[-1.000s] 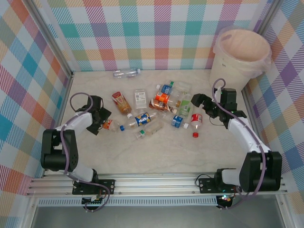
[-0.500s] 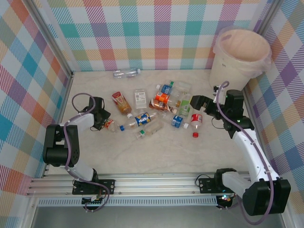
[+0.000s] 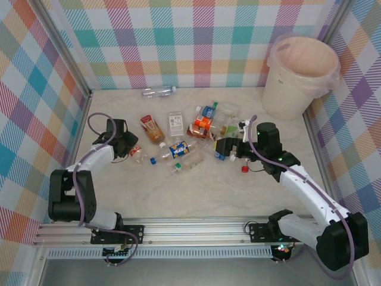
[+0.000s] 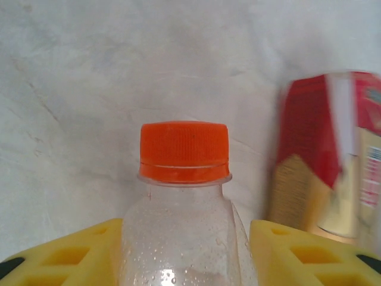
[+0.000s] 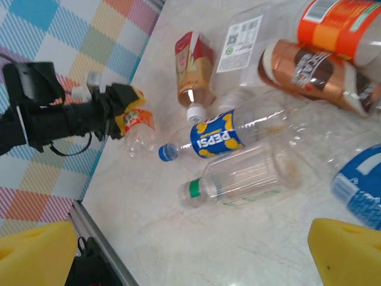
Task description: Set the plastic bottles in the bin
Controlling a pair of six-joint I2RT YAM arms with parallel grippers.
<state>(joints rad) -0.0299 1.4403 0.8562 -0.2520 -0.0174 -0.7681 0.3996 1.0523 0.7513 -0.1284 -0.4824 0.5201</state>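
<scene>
Several plastic bottles lie scattered mid-table. My left gripper (image 3: 129, 147) is shut on a clear bottle with an orange cap (image 4: 184, 152); the yellow fingers (image 4: 77, 256) press its shoulders from both sides, and the same gripper (image 5: 128, 104) and bottle (image 5: 138, 128) appear from across the table. A red-labelled bottle (image 4: 333, 149) lies just right of it. My right gripper (image 3: 226, 148) hovers open over the pile's right side, and in its own view the right gripper (image 5: 190, 250) has bare table between its fingers. A green-capped clear bottle (image 5: 244, 176) and a Pepsi bottle (image 5: 220, 134) lie ahead. The cream bin (image 3: 286, 101) stands at the far right.
One clear bottle (image 3: 158, 91) lies alone against the back wall. A red-capped bottle lies mostly hidden under the right arm. Checkered walls close the left, back and right sides. An aluminium rail (image 3: 196, 229) runs along the near edge.
My left gripper has closed around the orange-capped bottle. My right arm has swung left, from beside the bin toward the middle of the pile, still open.
</scene>
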